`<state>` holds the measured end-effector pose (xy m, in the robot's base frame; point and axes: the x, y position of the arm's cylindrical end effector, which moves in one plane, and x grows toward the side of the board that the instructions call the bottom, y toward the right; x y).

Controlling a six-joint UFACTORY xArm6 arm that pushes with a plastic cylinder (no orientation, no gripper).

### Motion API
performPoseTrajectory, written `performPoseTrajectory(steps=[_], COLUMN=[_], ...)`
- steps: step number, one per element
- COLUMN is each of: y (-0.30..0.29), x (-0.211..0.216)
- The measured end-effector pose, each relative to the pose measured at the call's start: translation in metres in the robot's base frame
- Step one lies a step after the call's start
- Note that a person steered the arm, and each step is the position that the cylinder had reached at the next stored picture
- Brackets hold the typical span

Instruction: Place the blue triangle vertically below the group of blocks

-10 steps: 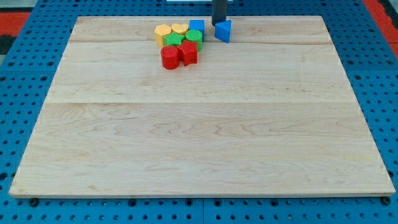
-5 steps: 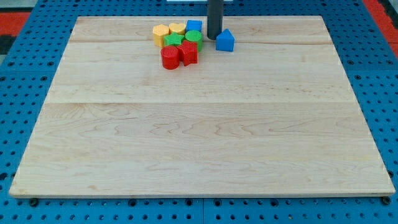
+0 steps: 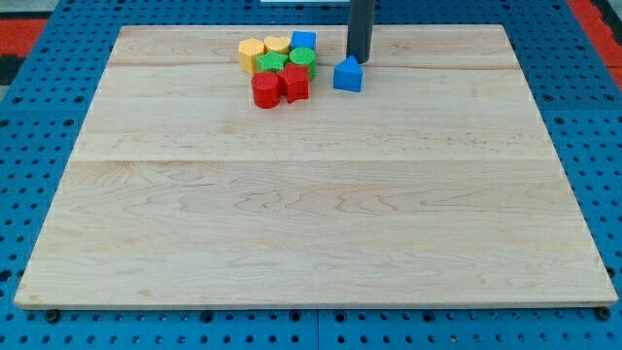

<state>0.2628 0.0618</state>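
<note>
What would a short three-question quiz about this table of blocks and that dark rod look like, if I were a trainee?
1. True or false: the blue triangle lies at the view's right of the group of blocks.
2. Where is my tip relative to the blue triangle?
A. just above it, toward its right
B. far below it
C. left of the yellow blocks
3. Fill in: the two blocks at the group's bottom edge are ____.

Key: 1 true. 2 A. 3 red.
</note>
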Motion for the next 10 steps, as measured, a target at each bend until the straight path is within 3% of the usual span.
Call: performPoseTrajectory(steps=[2,5,7,10], y=[-0.018,-0.022,-0.022,-0.028], x=[0.022,0.023,0.059,0.065])
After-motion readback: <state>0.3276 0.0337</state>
